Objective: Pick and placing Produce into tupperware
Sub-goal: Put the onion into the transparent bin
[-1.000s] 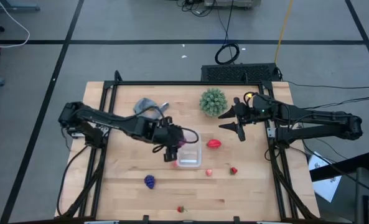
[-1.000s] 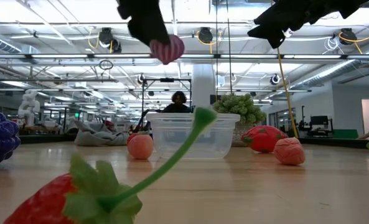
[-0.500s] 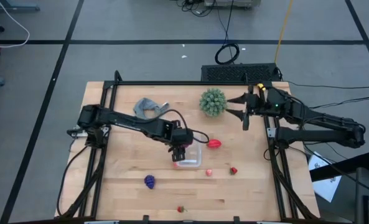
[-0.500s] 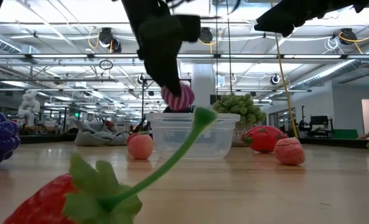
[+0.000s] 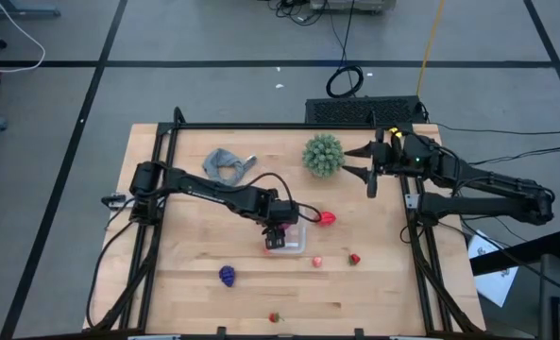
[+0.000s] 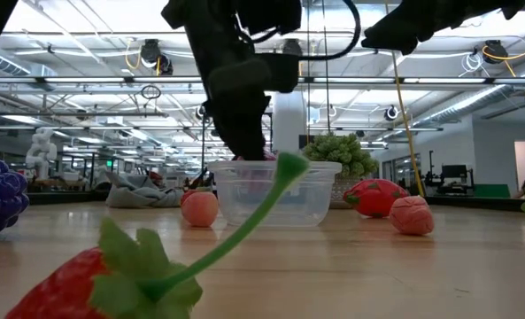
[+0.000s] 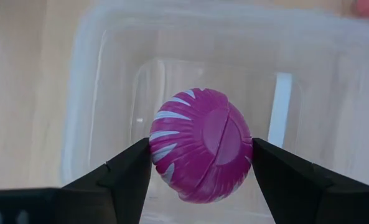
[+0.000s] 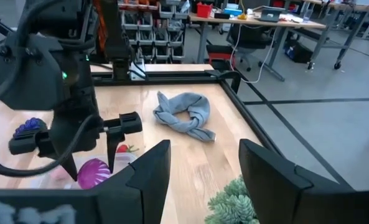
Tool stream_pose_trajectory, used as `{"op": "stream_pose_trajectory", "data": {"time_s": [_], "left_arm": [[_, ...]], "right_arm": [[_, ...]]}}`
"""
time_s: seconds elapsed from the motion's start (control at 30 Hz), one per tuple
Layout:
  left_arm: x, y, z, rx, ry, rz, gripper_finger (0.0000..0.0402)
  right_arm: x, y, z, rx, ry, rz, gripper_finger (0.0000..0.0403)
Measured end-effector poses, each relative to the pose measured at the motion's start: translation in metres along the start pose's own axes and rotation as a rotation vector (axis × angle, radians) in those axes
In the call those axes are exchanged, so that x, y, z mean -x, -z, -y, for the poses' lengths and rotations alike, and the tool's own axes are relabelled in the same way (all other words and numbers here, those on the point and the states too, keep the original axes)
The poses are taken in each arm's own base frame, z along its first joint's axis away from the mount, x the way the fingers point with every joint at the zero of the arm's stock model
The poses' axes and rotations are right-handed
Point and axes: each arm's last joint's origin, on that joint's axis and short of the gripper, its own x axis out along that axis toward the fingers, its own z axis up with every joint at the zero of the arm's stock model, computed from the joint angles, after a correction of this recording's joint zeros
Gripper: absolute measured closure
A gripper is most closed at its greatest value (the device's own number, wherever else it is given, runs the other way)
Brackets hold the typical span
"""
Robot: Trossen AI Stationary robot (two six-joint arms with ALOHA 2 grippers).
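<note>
My left gripper reaches down into the clear tupperware and is shut on a round magenta piece of produce with white stripes. In the low view the gripper dips below the tupperware's rim. My right gripper is open and empty, raised by the green plant at the far right. A red piece, a pink piece, a small red piece, purple grapes and a strawberry lie on the table. My left gripper pinches the magenta piece by its two opposite sides between its two fingers. The fingers come from above, pointing down into the tupperware. The piece sits inside the walls; whether it touches the bottom, I cannot tell.
A grey cloth lies at the far left of the table. The plant stands at the far middle. The loose produce lies around the tupperware. Bare wood shows at the near left.
My left gripper has gone almost straight down, carrying the magenta piece from high above the table into the tupperware. My right gripper has drawn back toward the far right corner and then kept still.
</note>
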Motion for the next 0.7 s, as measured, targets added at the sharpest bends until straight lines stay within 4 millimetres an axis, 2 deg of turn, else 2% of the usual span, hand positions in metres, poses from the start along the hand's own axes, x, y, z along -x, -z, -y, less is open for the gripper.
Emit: {"op": "stream_pose_trajectory", "data": {"time_s": [0.27, 0.7], "left_arm": [[-0.009, -0.003, 0.000, -0.001, 0.002, 0.017, 0.0140], [-0.013, -0.004, -0.018, 0.072, -0.027, 0.001, 0.0140]], "right_arm": [[0.000, 0.001, 0.000, -0.004, -0.001, -0.012, 0.0220], [0.000, 0.001, 0.000, -0.011, -0.002, -0.013, 0.0220]]}}
